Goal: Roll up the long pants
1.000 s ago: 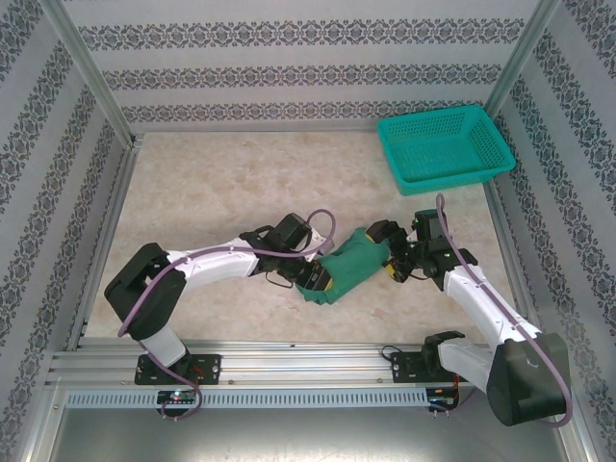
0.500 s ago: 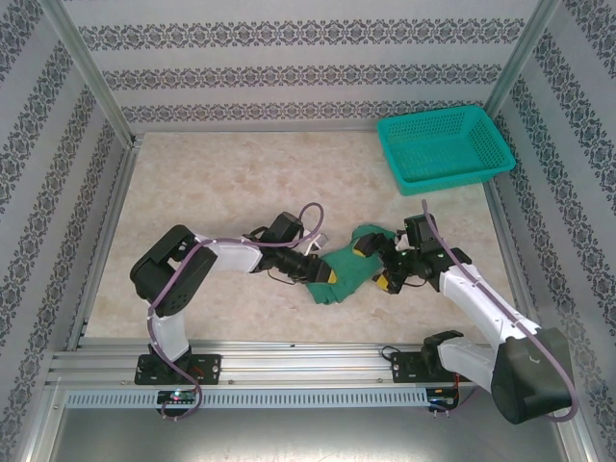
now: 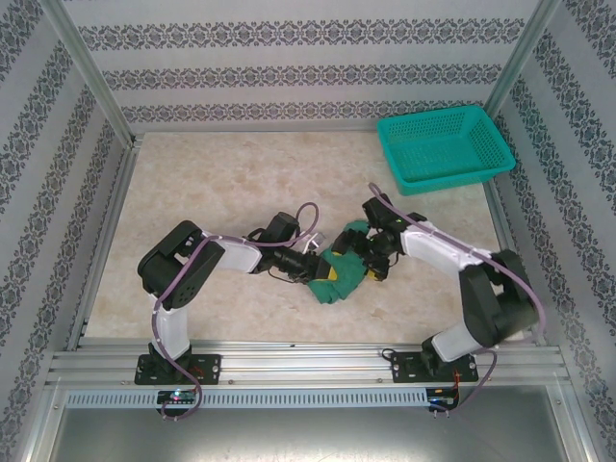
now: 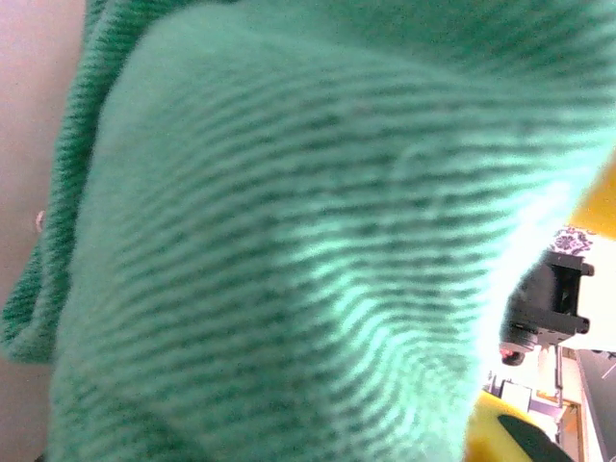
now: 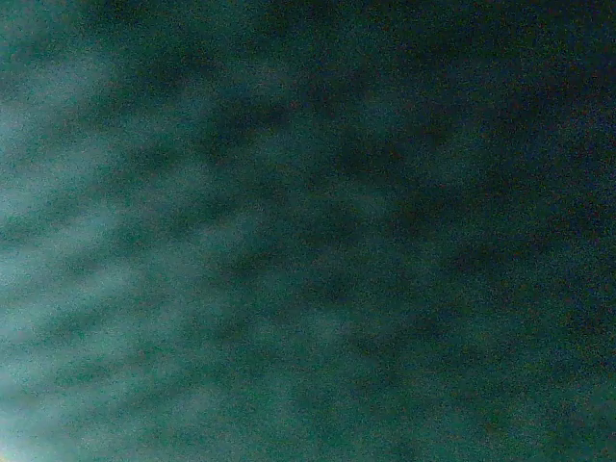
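The long pants (image 3: 340,267) lie as a short dark green bundle on the table, between both arms. My left gripper (image 3: 324,272) comes in from the left and is shut on the bundle's left end, yellow pads against the cloth. Ribbed green fabric (image 4: 289,241) presses against the left wrist camera, with a yellow fingertip (image 4: 479,435) at the bottom right. My right gripper (image 3: 370,254) stands open, its jaws wide astride the bundle's right end. In the right wrist view, dark green cloth (image 5: 289,231) lies close on the lens and hides the fingers.
A teal mesh basket (image 3: 389,151) sits at the back right corner. Patterned walls and metal posts close in the table on three sides. The beige tabletop (image 3: 212,183) stretches bare to the left and back. A metal rail (image 3: 289,366) runs along the near edge.
The right gripper has swung left over the bundle, its elbow moving back and a little left. The bundle has shifted left and grown shorter. The left arm has drawn its elbow in.
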You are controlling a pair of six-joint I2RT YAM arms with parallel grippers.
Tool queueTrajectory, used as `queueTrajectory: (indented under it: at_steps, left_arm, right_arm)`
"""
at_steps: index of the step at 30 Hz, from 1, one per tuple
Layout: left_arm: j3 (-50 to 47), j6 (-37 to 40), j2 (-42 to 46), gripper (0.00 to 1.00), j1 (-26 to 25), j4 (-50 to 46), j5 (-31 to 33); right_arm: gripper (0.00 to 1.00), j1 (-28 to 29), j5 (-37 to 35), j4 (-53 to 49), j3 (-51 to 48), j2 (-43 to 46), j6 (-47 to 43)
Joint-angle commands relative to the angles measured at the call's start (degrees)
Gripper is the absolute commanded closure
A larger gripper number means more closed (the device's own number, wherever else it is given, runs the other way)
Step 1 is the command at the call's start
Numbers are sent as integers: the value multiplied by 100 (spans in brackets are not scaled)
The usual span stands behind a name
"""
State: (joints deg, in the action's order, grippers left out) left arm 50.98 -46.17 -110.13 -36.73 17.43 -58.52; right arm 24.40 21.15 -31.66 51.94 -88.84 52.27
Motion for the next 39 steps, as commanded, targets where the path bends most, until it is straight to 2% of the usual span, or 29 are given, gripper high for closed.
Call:
queueTrajectory:
  at_steps: [1, 11, 17, 26, 32, 35, 37, 38, 39]
  left_arm:
    - [182, -46, -113, 100, -11, 215, -398]
    - [789, 431, -341, 100, 23, -398, -598]
    - [928, 644, -180, 100, 34, -697, -433]
    - [848, 364, 47, 100, 43, -145, -518]
    - [853, 547, 97, 100, 43, -286, -401]
    - [848, 560, 104, 100, 37, -292, -441]
    - [878, 582, 146, 100, 43, -344, -432]
    - [895, 588, 180, 100, 43, -346, -437]
    - [926, 617, 214, 100, 44, -386, -435]
  right_arm:
    - [2, 232, -380, -208, 210, -699, -335]
    - [2, 612, -256, -707, 978, -2232, -521]
    - [3, 727, -111, -795, 1045, -2497, -488]
    - [3, 1052, 348, -1168, 1336, -3080, -607]
    - [4, 1141, 344, -1424, 1473, -3236, -779]
    - [9, 1153, 608, -1303, 1448, -3402, -754]
    - [17, 1189, 716, -1108, 1353, -3466, -696]
    - [28, 1192, 855, -993, 1321, -3510, -697]
    - [50, 1198, 985, -879, 1279, -3579, -694]
